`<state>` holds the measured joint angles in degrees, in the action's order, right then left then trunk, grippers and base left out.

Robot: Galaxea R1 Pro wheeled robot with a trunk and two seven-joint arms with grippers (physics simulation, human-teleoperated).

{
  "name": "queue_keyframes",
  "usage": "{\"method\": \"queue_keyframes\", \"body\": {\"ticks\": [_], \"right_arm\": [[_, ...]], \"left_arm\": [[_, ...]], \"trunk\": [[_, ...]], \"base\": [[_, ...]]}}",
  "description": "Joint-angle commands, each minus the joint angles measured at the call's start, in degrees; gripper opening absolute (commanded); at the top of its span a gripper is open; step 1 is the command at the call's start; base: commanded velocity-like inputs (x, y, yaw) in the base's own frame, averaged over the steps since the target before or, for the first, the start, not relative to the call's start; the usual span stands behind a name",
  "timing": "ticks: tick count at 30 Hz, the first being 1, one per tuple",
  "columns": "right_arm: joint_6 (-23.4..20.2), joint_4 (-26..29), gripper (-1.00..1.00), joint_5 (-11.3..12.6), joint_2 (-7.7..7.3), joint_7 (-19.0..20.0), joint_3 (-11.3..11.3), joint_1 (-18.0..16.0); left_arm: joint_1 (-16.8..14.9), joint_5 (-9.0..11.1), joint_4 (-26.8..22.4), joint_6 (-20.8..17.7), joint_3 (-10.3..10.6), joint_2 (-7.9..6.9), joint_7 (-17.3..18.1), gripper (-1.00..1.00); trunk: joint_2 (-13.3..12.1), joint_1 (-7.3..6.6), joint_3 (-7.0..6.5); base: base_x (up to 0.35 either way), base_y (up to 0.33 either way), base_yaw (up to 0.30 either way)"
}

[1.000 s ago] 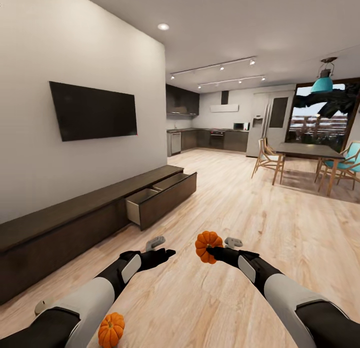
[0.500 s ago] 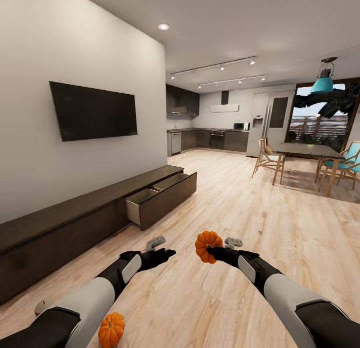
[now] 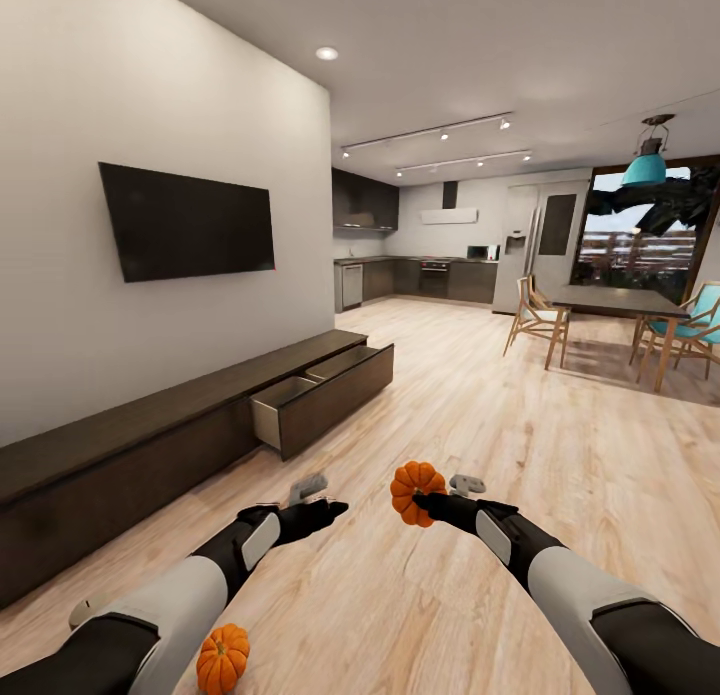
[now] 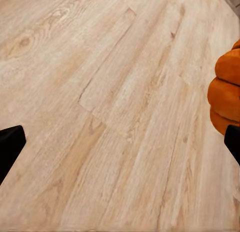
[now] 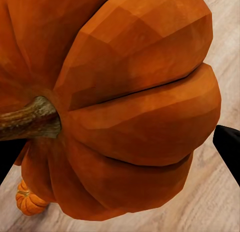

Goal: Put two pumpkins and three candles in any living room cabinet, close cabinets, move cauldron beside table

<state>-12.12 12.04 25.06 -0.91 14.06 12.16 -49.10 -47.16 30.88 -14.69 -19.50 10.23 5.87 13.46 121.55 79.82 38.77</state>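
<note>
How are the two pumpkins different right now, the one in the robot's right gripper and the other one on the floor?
The held pumpkin is off the floor, clamped in the right gripper; the floor pumpkin rests free on the wooden floor beside the left arm. The held pumpkin is tipped, its stem pointing sideways in the right wrist view; the floor pumpkin sits upright. The held pumpkin is nearer the cabinet's open drawer. Both are bright orange, ribbed, and look about the same size.

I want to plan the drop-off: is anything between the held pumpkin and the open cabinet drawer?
Nothing visible. Bare wooden floor lies between the pumpkin in the right gripper and the open drawer of the cabinet.
</note>
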Motion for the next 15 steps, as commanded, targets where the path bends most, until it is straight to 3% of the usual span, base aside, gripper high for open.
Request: {"method": "queue_keyframes", "body": {"ticks": [1, 6, 7, 11, 15], "right_arm": [[-0.27, 0.09, -1.00, 0.63, -0.05, 0.02, 0.46, -0.03], [-0.35, 0.06, -1.00, 0.61, 0.19, -0.34, 0.49, -0.01], [-0.32, 0.08, -1.00, 0.64, 0.78, -0.65, 0.49, 0.02], [-0.21, 0.09, -1.00, 0.58, 2.85, -1.41, 0.50, 0.12], [-0.26, 0.09, -1.00, 0.53, 3.47, -1.76, 0.46, 0.14]], "left_arm": [[-0.04, -0.12, 0.12, -0.22, 0.12, -0.05, -0.13, 1.00], [-0.04, -2.02, 0.29, -0.26, -0.11, -1.24, -3.21, 1.00], [-0.04, -2.25, 0.24, -0.33, -0.22, -2.08, -4.42, 1.00], [-0.04, -2.48, 0.23, -0.51, -0.33, -2.99, -5.32, 1.00], [0.00, -2.41, 0.54, -0.54, -0.30, -3.24, -5.41, 1.00]], "trunk": [[0.03, -0.01, 0.06], [0.03, -0.01, 0.06], [0.03, -0.01, 0.06], [0.03, -0.01, 0.06], [0.03, -0.01, 0.06]], "base": [[0.000, 0.000, 0.000], [0.000, 0.000, 0.000], [0.000, 0.000, 0.000], [0.000, 0.000, 0.004], [0.000, 0.000, 0.167]]}}
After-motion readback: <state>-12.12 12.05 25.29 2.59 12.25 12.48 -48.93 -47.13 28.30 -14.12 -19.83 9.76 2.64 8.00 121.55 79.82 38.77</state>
